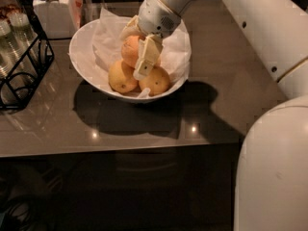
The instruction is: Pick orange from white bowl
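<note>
White two-finger gripper (136, 52) sits in the wide glossy white bowl (82, 57), fingers closing around the big dimpled reddish orange (128, 54) at twelve o'clock. Squeeze firmly, lift straight, spare the yellower fruits (120, 77) at six.

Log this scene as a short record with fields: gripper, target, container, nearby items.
gripper: gripper down inside the white bowl, against the orange
target: orange sits atop two yellower fruits
container: bowl is paper-lined, on the table
nearby: white jar behind the bowl; black wire rack at left
</note>
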Tool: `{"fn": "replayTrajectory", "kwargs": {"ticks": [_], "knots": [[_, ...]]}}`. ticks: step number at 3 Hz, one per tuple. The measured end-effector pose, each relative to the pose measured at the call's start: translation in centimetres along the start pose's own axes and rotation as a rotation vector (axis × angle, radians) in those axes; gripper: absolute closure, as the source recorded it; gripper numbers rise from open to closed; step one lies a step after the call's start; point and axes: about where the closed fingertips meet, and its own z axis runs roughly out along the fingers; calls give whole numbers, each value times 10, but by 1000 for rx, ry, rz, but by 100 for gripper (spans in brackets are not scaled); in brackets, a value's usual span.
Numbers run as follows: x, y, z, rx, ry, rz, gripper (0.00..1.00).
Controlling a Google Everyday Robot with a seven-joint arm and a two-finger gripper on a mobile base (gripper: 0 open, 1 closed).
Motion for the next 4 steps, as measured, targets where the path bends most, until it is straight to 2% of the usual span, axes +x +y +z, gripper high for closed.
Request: {"fn": "replayTrajectory", "kwargs": {"ticks": [3,4], "knots": [[0,0,0,0,0,0,89],[0,0,0,0,0,0,100]]}}
